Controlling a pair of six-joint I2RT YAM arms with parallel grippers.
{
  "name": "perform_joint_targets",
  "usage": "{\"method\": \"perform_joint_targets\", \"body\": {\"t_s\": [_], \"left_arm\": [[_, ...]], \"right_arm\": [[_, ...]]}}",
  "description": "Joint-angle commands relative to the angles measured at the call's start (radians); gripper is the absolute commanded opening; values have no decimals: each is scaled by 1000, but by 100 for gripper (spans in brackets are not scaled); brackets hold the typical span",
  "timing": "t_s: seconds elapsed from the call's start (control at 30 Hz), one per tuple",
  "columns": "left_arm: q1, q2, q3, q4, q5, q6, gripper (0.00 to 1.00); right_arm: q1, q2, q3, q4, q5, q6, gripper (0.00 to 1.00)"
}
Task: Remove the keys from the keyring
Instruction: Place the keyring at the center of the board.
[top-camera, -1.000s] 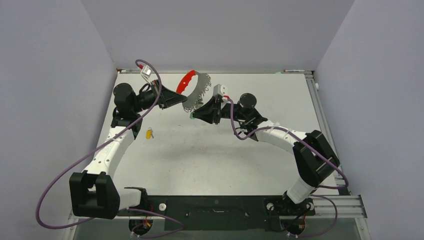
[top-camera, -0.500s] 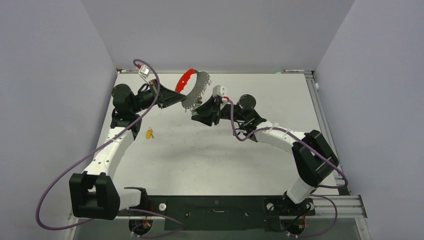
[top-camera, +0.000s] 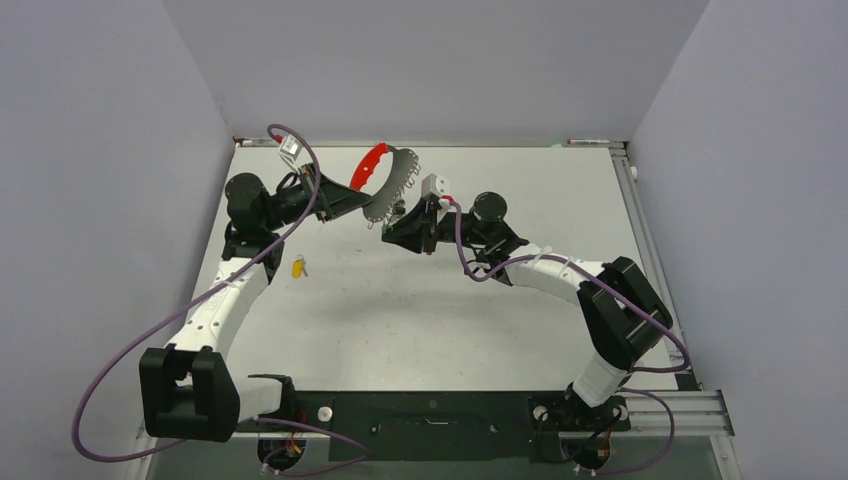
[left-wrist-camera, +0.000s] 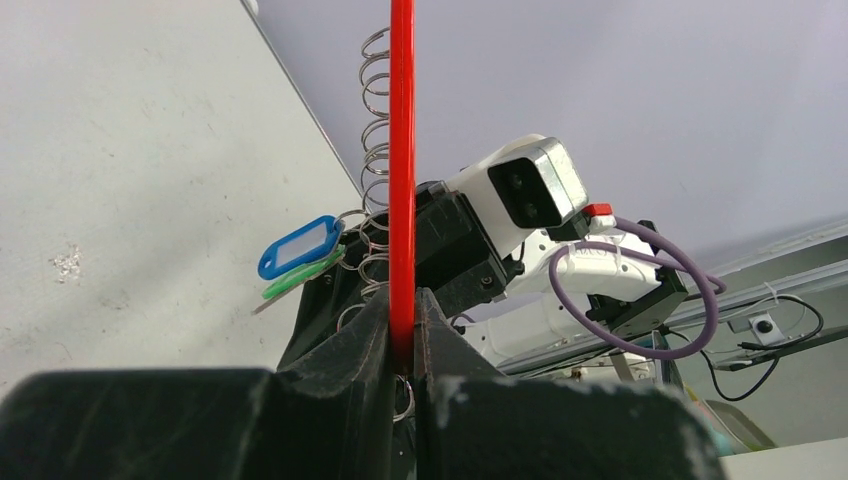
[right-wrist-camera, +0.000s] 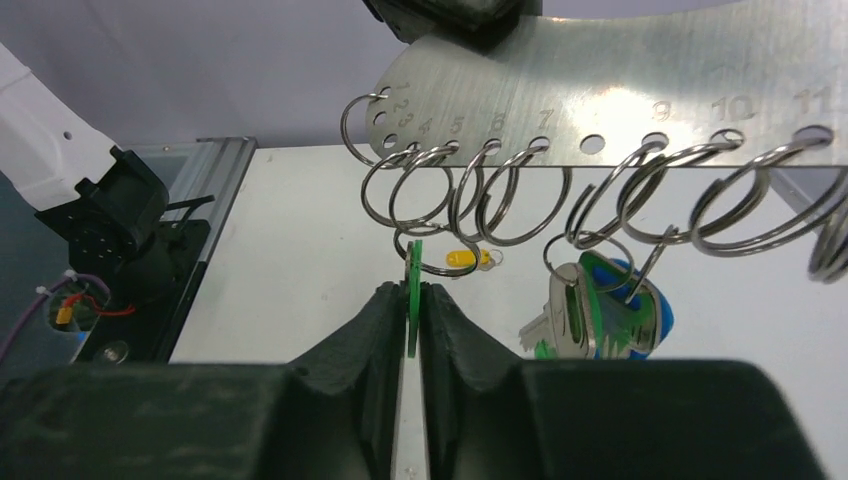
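Note:
The keyring is a silver metal plate (right-wrist-camera: 620, 90) with numbered holes, several wire rings and a red curved strap (top-camera: 373, 163). It is held up above the far table. My left gripper (left-wrist-camera: 402, 330) is shut on the red strap (left-wrist-camera: 402, 150). My right gripper (right-wrist-camera: 412, 310) is shut on a green tag (right-wrist-camera: 412, 290) that hangs edge-on from a ring near the plate's left end. A silver key with green and blue tags (right-wrist-camera: 600, 310) hangs from rings further right. A yellow-tagged key (top-camera: 298, 267) lies loose on the table.
The two grippers (top-camera: 355, 195) (top-camera: 392, 222) meet at the far middle of the white table (top-camera: 420, 310), close under the back wall. The right arm's purple cable (top-camera: 470, 255) loops beside its wrist. Metal rails (top-camera: 640, 230) run along the table's right edge.
The right gripper and its wrist have barely moved. The keyring has stayed almost in place. Both grips are unchanged.

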Motion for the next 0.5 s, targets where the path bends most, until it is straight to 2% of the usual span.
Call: {"method": "perform_joint_targets", "body": {"t_s": [0.0, 0.03, 0.17, 0.33, 0.47], "left_arm": [[8, -33, -20, 59, -15, 5, 0], [8, -34, -21, 59, -15, 6, 0], [8, -27, -12, 57, -15, 6, 0], [10, -24, -8, 56, -13, 4, 0], [21, -25, -14, 62, -19, 0, 0]], "right_arm": [[0, -8, -6, 79, -23, 25, 17], [0, -8, -6, 82, -25, 31, 20], [0, -2, -4, 98, -32, 47, 20], [0, 4, -10, 100, -29, 42, 6], [0, 5, -15, 87, -28, 32, 5]]}}
